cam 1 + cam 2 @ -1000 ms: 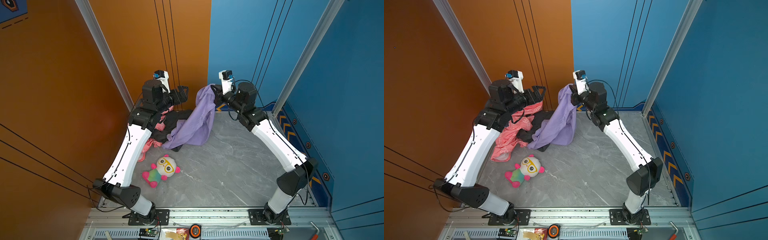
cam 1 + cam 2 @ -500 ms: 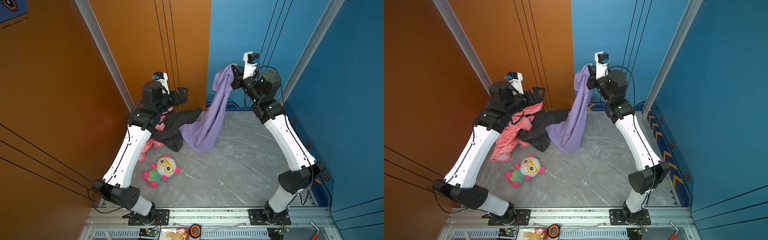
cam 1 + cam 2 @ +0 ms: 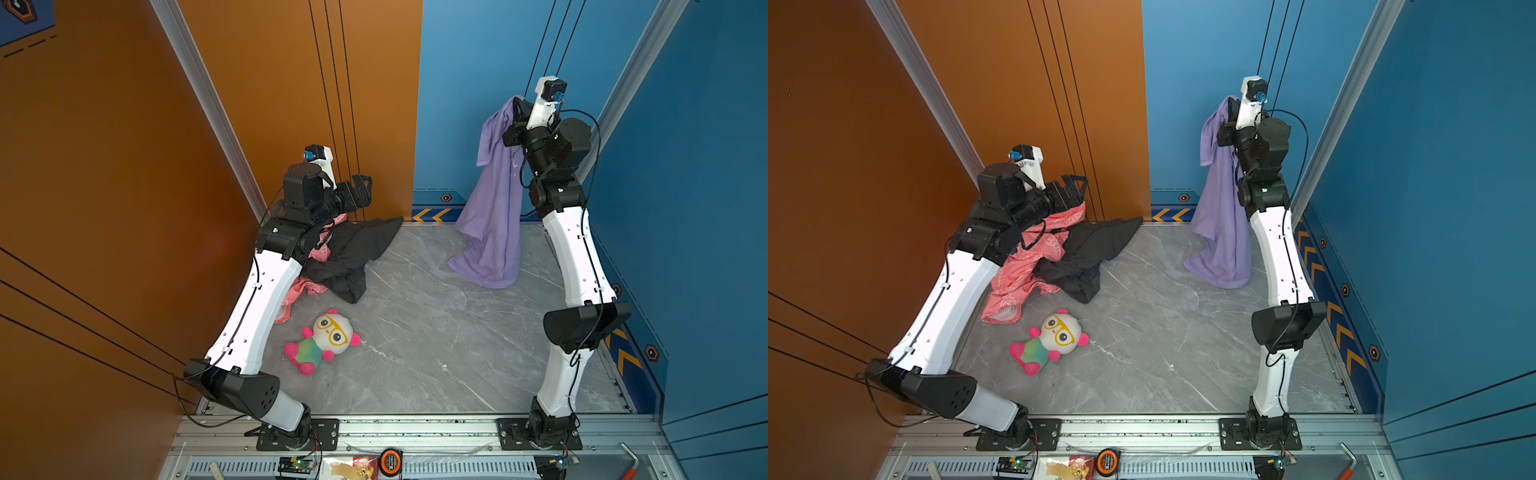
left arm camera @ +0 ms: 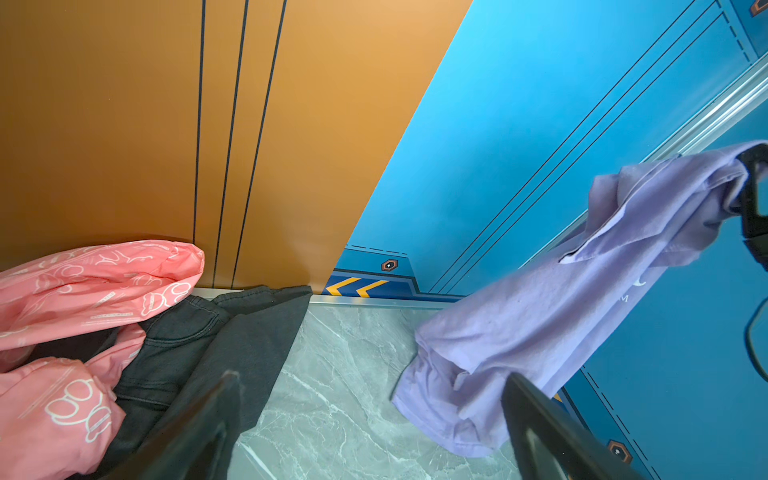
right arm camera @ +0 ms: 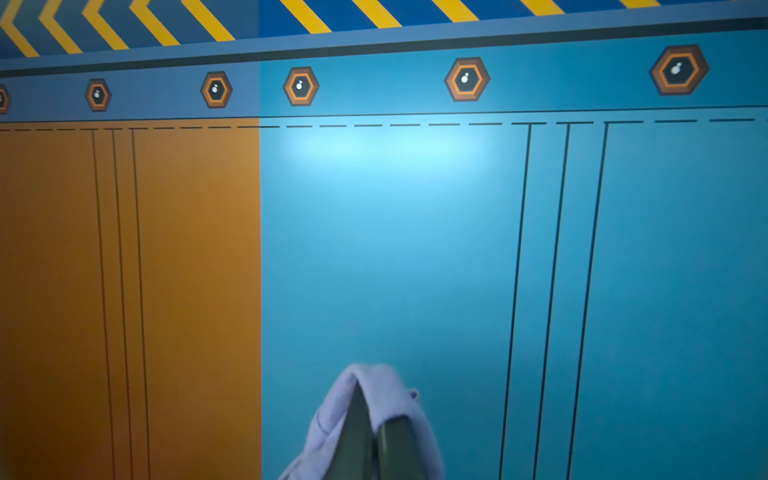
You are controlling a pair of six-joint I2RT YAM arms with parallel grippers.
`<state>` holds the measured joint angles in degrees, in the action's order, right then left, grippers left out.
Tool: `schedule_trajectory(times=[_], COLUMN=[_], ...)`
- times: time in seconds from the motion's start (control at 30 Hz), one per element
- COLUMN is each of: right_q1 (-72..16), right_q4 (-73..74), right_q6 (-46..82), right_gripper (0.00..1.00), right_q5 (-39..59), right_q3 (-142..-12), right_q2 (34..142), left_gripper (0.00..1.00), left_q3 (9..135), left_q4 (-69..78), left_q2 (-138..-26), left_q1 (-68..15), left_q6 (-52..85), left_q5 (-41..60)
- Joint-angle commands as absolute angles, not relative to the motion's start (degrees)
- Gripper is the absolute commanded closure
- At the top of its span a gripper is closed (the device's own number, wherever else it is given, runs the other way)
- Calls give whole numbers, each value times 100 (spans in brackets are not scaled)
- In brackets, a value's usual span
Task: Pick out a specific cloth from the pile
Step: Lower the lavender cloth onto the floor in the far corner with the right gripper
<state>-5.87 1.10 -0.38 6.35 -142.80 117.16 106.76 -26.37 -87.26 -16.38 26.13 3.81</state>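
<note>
Lavender cloth [image 3: 494, 216] is off the pile and hangs near the blue back wall, at about 1 o'clock on the marble floor [image 3: 415, 332] in both top views. Its top bunch is pinched in the right gripper [image 3: 514, 109], jaws pressed together on the fabric; the right wrist view shows the cloth [image 5: 374, 395] draped over the closed fingers. Can't tell if the lower hem touches the floor. Well apart, at about 10 o'clock, sits the rest of the pile: black cloth [image 3: 1088, 257] partly under the coral-pink printed cloth [image 3: 1025, 266]. Left gripper [image 3: 361, 185] hovers above that heap, jaws spread wide, nothing in them. Panda plush [image 3: 1054, 338] lies at about 8 o'clock, just clear of the pink hem.
</note>
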Motion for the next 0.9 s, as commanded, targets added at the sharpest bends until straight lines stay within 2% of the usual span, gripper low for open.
schedule_trajectory(times=[0.0,0.2,0.33,0.63,0.87], right_q1=[-397,-74,56,467,864], right_q4=[282,-499,-627,-1209,-1573], right_q6=[182,215,145,81,351], right_gripper=[100,100,100,100,100], right_q5=[688,855,531,-896,-1343], right_q3=[-14831,-14439,-12727,-9262,-7864], right_q2=[11828,11690,10988,9764,9546], left_gripper=[2,2,2,2,2], left_q3=[10625,10596,10530,10123,9826], left_q4=[-2558,-2558,-2540,-2399,-2279], left_q2=[-8631,-8631,-8622,-8409,-8253], left_q1=[-1565,-1512,-1504,-1498,-1481], left_q6=[2479,2470,2503,2595,2684], left_q5=[290,321,347,317,227])
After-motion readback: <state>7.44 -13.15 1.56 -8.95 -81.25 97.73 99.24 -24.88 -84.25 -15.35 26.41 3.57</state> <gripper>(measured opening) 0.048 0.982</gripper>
